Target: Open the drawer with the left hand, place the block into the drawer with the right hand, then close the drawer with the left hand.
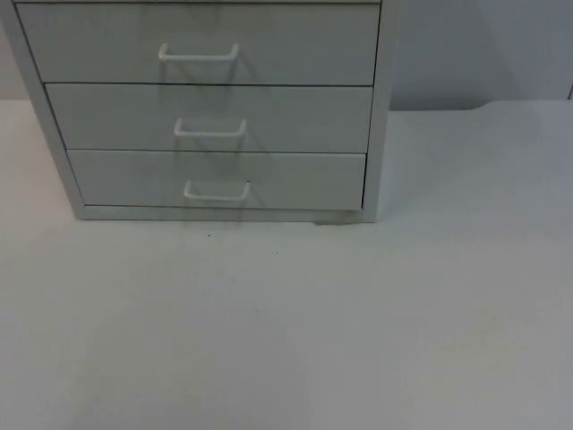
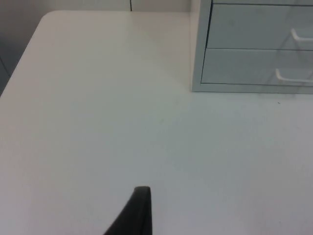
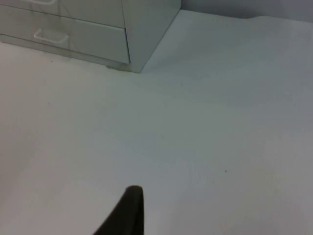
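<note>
A grey cabinet (image 1: 215, 107) with three drawers stands at the back of the white table, and all three drawers are shut. Each front carries a white bar handle: top (image 1: 199, 54), middle (image 1: 210, 128), bottom (image 1: 217, 191). My left gripper (image 2: 139, 215) hangs over bare table, well off the cabinet's left front corner (image 2: 197, 85), with the lower handles (image 2: 293, 76) in sight. My right gripper (image 3: 128, 213) hovers over the table off the cabinet's right front corner (image 3: 134, 66), away from the bottom handle (image 3: 50, 35). Neither touches the cabinet.
The white table top (image 1: 295, 331) stretches wide in front of the cabinet. Its rounded far left corner (image 2: 49, 17) and left edge lie beyond my left gripper. The grey partition wall (image 1: 474, 45) rises behind the table to the cabinet's right.
</note>
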